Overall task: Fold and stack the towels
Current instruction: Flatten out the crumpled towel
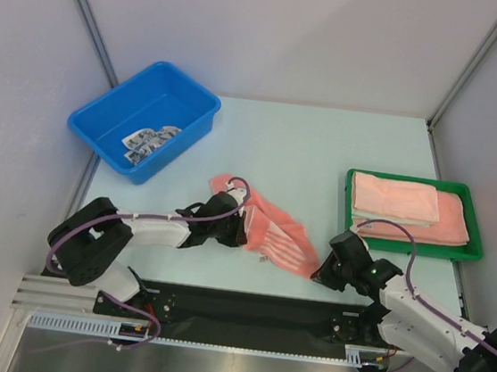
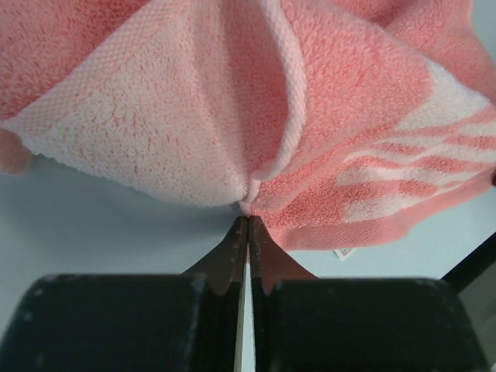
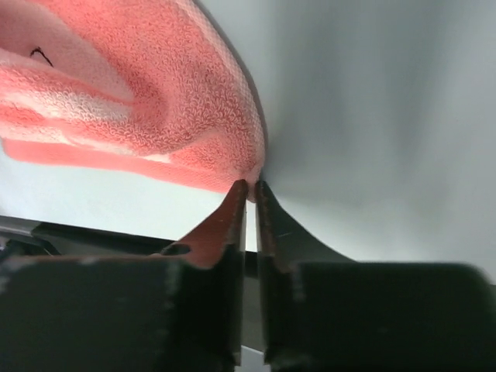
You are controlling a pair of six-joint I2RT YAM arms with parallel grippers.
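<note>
left gripper [image 2: 247, 221] is clenched on a small gathered tuck of the salmon-pink terry towel with white stripes [image 2: 325, 116], and the cloth fans out from its tips. from overhead this pinch sits at the towel's left end. right gripper [image 3: 250, 186] is clamped too, but only its very tips catch the thin rim at the towel's other end, toward the front right. the towel lies crumpled and twisted on the pale table [image 1: 307, 148] between the two arms. folded salmon-pink towels [image 1: 404, 204] are stacked in the shallow green plastic tray [image 1: 349, 197] on the right. a blue-and-white patterned cloth [image 1: 150, 139] lies in the deep blue plastic bin [image 1: 150, 103] at the far left.

the weak point, as i judge it, is the right-hand hold: with so little cloth between the tips, any pull to spread the towel could slip the edge free and drop that end. the left pinch looks to be on a bunched fold, not a clean corner, so stretching may leave the towel skewed or doubled over and give a crooked fold. pulling the arms apart unevenly could tighten the twist, and lifting too low would drag the terry across the table and bunch it again.
</note>
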